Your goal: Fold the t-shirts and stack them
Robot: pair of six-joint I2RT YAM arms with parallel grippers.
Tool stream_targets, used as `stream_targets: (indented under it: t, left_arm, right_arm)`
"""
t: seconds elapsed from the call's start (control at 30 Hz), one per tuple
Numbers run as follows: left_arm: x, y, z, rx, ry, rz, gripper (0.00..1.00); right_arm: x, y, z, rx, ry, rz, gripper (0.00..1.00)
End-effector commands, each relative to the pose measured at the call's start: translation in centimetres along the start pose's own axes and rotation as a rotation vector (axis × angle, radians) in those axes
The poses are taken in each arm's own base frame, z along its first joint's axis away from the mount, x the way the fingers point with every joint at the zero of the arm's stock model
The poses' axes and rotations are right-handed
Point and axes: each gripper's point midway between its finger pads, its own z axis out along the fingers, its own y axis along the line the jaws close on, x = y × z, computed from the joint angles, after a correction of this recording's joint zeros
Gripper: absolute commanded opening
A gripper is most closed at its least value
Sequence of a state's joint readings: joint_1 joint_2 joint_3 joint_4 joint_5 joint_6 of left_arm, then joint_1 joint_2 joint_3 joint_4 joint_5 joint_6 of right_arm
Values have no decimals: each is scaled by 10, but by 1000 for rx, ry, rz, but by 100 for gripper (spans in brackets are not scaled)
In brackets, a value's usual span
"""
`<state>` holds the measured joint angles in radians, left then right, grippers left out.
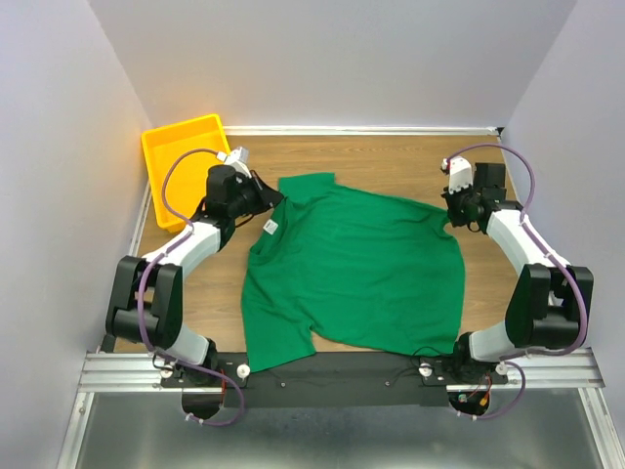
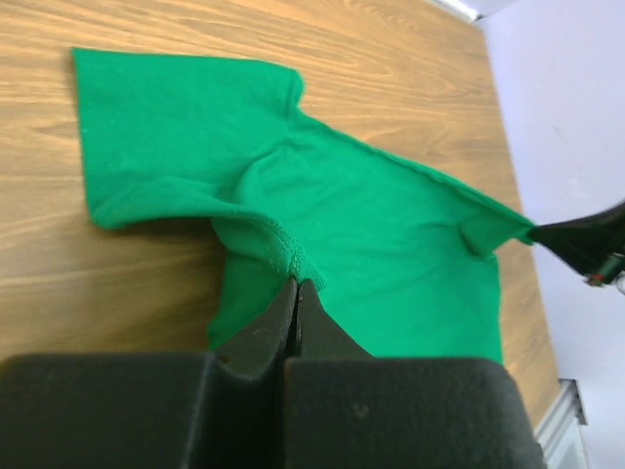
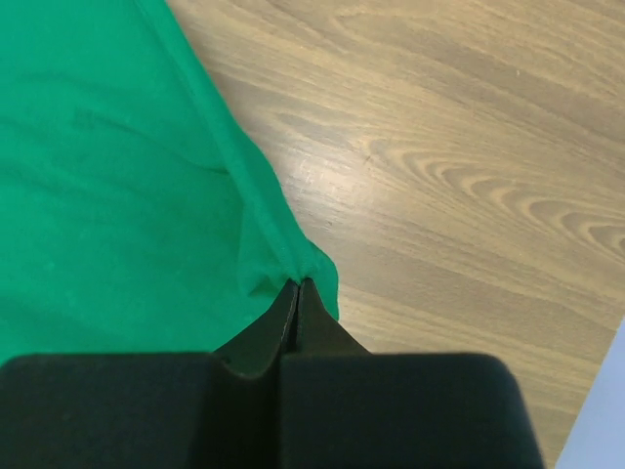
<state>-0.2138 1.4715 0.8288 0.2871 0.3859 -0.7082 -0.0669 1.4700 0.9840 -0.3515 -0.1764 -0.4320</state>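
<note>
The left gripper (image 2: 296, 285) is pinched tight on a ribbed edge of the plain dark green short-sleeved cloth t-shirt (image 1: 352, 274), with the fabric drawn up to its tips. The right gripper (image 3: 297, 285) is likewise clamped, on a hemmed corner at the shirt's far right side. Between the two the t-shirt lies spread, somewhat rumpled, across the wooden table (image 1: 391, 161). Its small white neck tag (image 1: 270, 227) shows just beside the left gripper. A yellow plastic tray (image 1: 181, 151) sits in the far left corner, apart from the cloth.
</note>
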Motion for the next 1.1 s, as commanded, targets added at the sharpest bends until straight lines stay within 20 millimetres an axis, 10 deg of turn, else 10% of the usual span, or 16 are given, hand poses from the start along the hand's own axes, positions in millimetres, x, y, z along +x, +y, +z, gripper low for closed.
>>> stream_targets:
  t: [0.0, 0.33, 0.6, 0.87, 1.07]
  left_arm:
    - [16, 22, 8, -96, 84, 14, 0]
    - [69, 44, -34, -220, 252, -2, 0]
    - [24, 43, -29, -299, 123, 36, 56]
    - [-60, 5, 35, -211, 57, 106, 65]
    - [-50, 31, 102, -201, 195, 110, 65]
  right_arm:
    - [-10, -7, -3, 29, -29, 17, 1]
    - [35, -9, -27, 113, 70, -81, 1]
    - [54, 4, -6, 41, 131, -27, 0]
    - [71, -9, 5, 87, 217, -23, 1]
    - [75, -14, 11, 90, 242, -3, 1]
